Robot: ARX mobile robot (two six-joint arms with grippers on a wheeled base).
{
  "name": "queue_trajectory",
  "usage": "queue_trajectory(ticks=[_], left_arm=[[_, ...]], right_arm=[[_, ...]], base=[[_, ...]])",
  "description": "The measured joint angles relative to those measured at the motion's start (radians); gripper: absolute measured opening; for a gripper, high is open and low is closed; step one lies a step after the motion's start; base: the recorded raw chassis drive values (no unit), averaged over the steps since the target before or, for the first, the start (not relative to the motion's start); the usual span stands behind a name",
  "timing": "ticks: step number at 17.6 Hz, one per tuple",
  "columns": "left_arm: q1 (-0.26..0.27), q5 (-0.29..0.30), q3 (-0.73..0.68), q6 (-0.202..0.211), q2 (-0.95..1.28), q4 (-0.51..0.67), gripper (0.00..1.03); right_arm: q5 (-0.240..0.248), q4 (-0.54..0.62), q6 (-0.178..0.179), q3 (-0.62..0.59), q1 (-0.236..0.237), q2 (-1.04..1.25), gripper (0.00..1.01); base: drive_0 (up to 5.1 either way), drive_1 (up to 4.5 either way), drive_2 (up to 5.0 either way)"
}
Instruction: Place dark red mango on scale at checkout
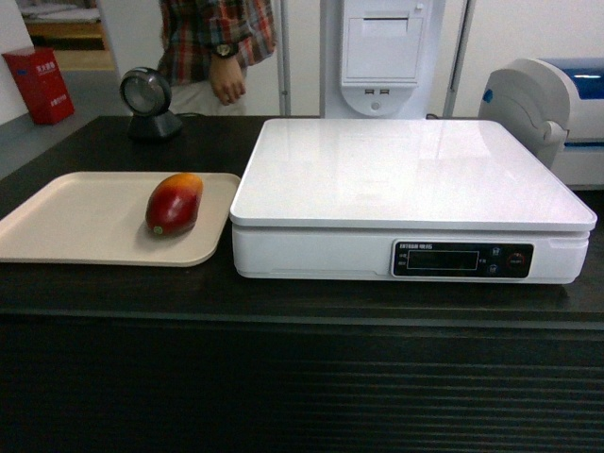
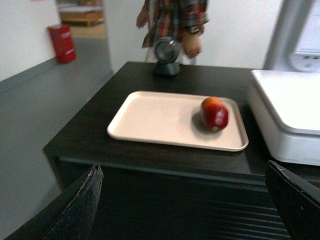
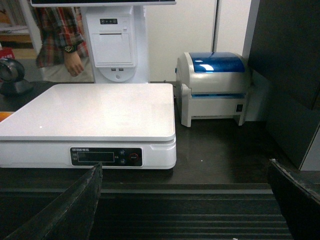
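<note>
Approach stage: left pincer (image 2: 182,200) spread and empty; dark red mango (image 2: 214,113) lies ahead on the beige tray (image 2: 150,115), scale (image 2: 290,107) to its right. Next: reach, grasp. Right pincer (image 3: 182,200) likewise spread.

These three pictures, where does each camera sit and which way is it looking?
Head: up front, looking down over the checkout; no robot parts show.
Left wrist: behind the open left gripper, facing the dark red mango on the tray.
Right wrist: behind the open right gripper, facing the scale and printer.
All three share the scale.
</note>
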Motion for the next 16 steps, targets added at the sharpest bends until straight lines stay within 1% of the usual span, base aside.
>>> queue_trajectory(ticks=[1,2,3,4,5,6,8,9,10,12,14,16], left_arm=[[-0.074,-0.130,0.014,-0.014,0.040,0.009,0.98],[-0.112,-0.211,0.020,-0.018,0.054,0.021,0.98],[-0.120,-0.291,0.026,-0.021,0.064,0.053,0.98],[-0.110,-0.311,0.043,-0.021,0.090,0.099,0.98],[-0.098,-0.305,0.053,-0.020,0.121,0.137,0.98],[-0.092,-0.285,0.056,-0.014,0.168,0.186,0.98],[-0.056,-0.216,0.056,0.000,0.295,0.306,0.98],[-0.028,-0.180,0.061,0.004,0.374,0.378,0.98],[0.005,-0.126,0.080,0.007,0.501,0.483,0.98],[0.030,-0.041,0.153,0.015,0.722,0.642,0.98],[0.044,0.014,0.220,0.017,0.883,0.727,0.98],[0.059,0.063,0.302,0.018,1.057,0.764,0.98]], right_arm=[[-0.002,0.001,0.000,0.000,0.000,0.000,0.98],[-0.002,0.001,0.000,0.000,0.000,0.000,0.98],[-0.001,0.001,0.000,0.000,0.000,0.000,0.98],[-0.002,0.000,0.000,0.000,0.000,0.000,0.98],[-0.002,0.000,0.000,0.000,0.000,0.000,0.98],[-0.002,0.001,0.000,0.000,0.000,0.000,0.98],[-0.002,0.000,0.000,0.000,0.000,0.000,0.98],[-0.002,0.000,0.000,0.000,0.000,0.000,0.98],[-0.002,0.000,0.000,0.000,0.000,0.000,0.98],[-0.002,0.000,0.000,0.000,0.000,0.000,0.98],[-0.002,0.000,0.000,0.000,0.000,0.000,0.98],[-0.002,0.000,0.000,0.000,0.000,0.000,0.98]], base=[[0.0,0.00,0.0],[0.0,0.00,0.0],[0.0,0.00,0.0],[0.0,0.00,0.0],[0.0,0.00,0.0],[0.0,0.00,0.0],[0.0,0.00,0.0],[0.0,0.00,0.0],[0.0,0.00,0.0],[0.0,0.00,0.0],[0.0,0.00,0.0],[0.0,0.00,0.0]])
